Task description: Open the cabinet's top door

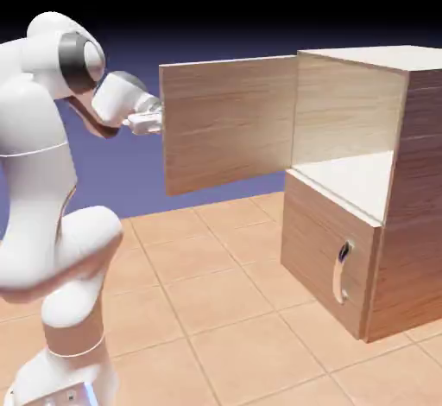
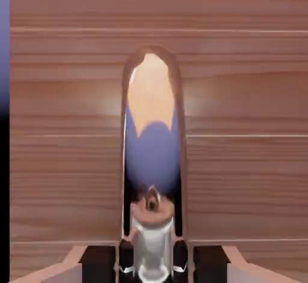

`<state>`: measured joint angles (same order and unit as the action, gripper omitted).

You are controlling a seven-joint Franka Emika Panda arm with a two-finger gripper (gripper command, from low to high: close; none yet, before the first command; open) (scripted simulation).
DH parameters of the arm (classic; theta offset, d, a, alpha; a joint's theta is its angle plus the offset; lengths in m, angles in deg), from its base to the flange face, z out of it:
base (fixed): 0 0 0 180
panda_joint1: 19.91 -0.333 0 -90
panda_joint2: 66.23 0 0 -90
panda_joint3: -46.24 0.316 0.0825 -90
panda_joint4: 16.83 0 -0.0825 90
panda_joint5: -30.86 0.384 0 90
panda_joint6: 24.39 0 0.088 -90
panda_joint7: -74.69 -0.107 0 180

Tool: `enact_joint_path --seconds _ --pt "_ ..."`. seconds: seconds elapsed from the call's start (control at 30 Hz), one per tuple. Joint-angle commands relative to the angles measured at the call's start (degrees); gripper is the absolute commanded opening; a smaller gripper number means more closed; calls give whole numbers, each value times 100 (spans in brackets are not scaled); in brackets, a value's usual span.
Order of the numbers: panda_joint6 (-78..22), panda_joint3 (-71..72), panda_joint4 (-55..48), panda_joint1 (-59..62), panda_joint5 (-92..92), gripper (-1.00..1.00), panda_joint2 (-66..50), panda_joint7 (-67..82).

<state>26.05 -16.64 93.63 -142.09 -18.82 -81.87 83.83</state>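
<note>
While top door [image 1: 229, 123] stands swung wide, pale upper compartment of cabinet [image 1: 406, 197] exposed: pull step looks near done. Hand [image 1: 158, 122] at door's free edge, jaws pinched on silver handle [image 2: 152, 149]. Next move likely: finish swing, then release without nudging door shut.

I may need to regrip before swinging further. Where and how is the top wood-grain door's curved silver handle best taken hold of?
Grip the curved silver handle at its raised bowed middle, coming straight at the front face of the top wood-grain door. The handle arches off the panel, leaving a gap for fingers on either side. The white arm's gripper is shut on the handle this way, and the door stands swung wide from the light-brown cabinet.
</note>
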Motion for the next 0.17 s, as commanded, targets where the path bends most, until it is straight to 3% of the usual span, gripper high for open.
enact_joint_path --seconds 0.0,0.13 --pt "8 38 -153 124 114 -100 -208 95" --pt "-74 178 -722 550 475 -100 -867 402"
